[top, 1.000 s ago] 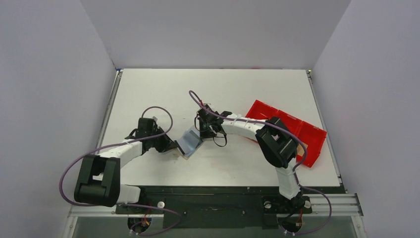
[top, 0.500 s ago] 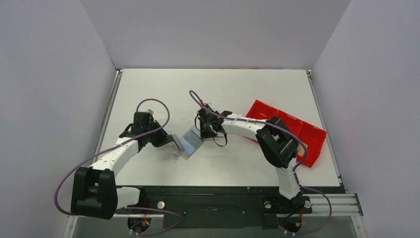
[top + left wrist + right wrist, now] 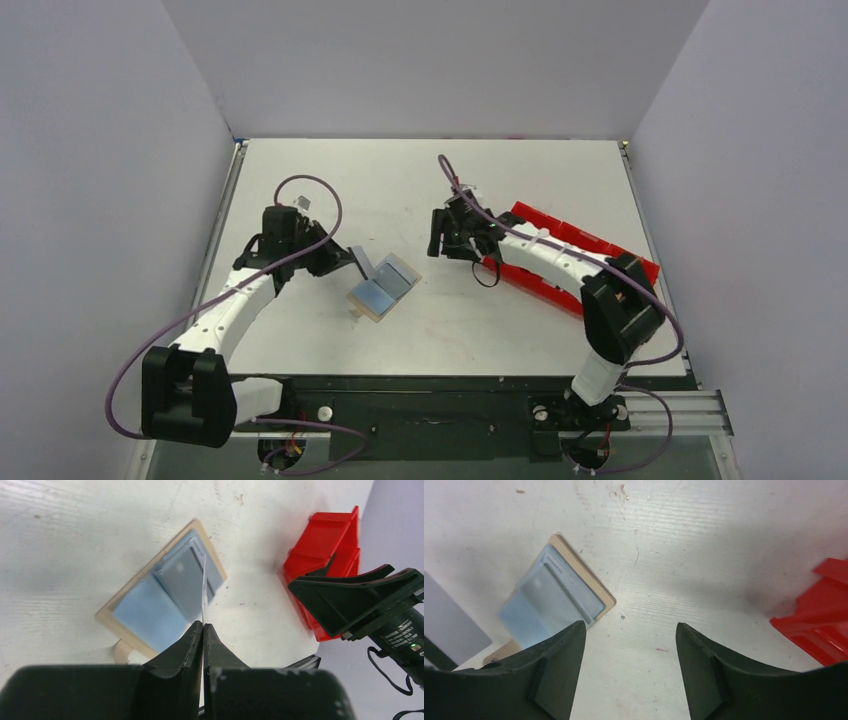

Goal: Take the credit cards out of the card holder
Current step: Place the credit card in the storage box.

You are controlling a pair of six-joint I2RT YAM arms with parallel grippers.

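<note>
left claw (image 3: 203, 628): pressed together on a pale grey card (image 3: 454, 622), seen edge-on in the left wrist view. A second ago it sat at the holder's left edge; it has since lifted up with the card.
pale grey card: out of the pockets, just left of the holder. Can't tell whether its lower corner touches the holder.
right claw (image 3: 630, 627): fingers spread, nothing between them. A second ago it was closed down at the holder's far flap; now it is backed off up and a little to the right, still near the holder.
right arm: now lies across the red tray (image 3: 632, 268); earlier it was bent in front of it.
card holder (image 3: 383, 290): tan, open, lying flat on the counter (image 3: 300, 180), roughly the same spot as before. Earlier its far flap lay flat under the right claw.
light blue cards (image 3: 150, 612): in the holder, overlapping, faces up.
red tray: unmoved, right side of the counter, well apart from the holder.
</note>
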